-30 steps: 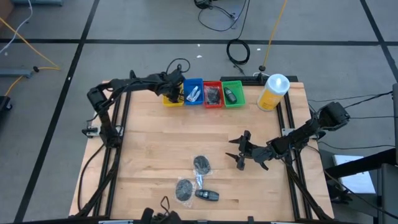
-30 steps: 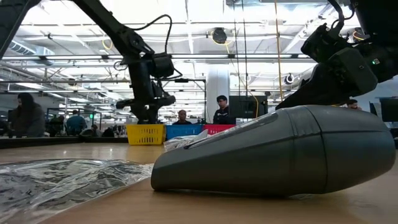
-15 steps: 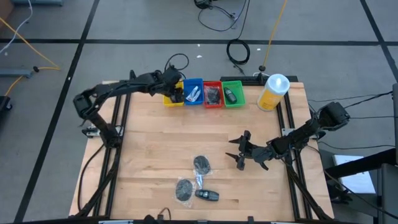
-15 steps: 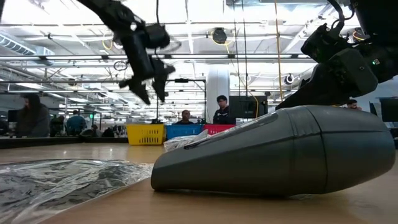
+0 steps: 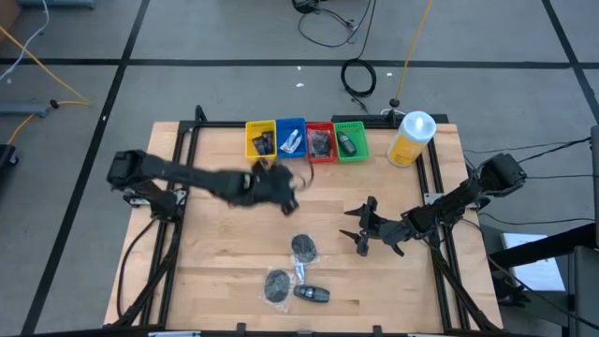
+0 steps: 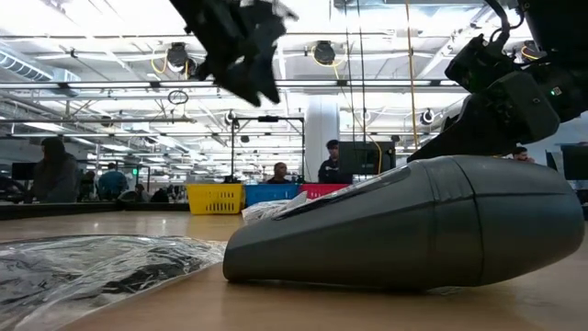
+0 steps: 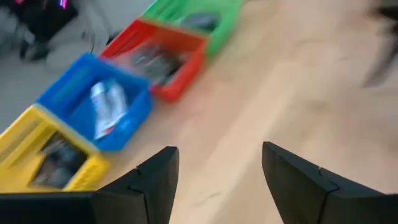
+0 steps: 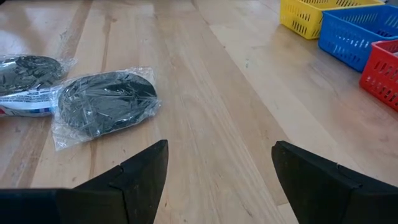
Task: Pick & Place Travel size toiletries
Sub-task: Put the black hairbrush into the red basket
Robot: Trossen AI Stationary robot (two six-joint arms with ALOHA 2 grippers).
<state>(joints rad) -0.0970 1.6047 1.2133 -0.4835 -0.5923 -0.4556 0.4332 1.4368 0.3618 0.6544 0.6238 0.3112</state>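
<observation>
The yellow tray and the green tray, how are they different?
The yellow plastic tray sits at the left end of the row; the green plastic tray sits at the right end, nearest the big yellow bottle. Yellow borders blue; green borders red. Yellow holds two dark items; green holds one.

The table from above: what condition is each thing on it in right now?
Left hand: open, empty, over mid-table.
Right hand: open, empty, resting low.
Yellow tray: holds two dark items.
Blue tray: holds a packet.
Wrapped discs: lying loose.
Dark bottle: on its side.
Yellow bottle: upright, capped.
</observation>
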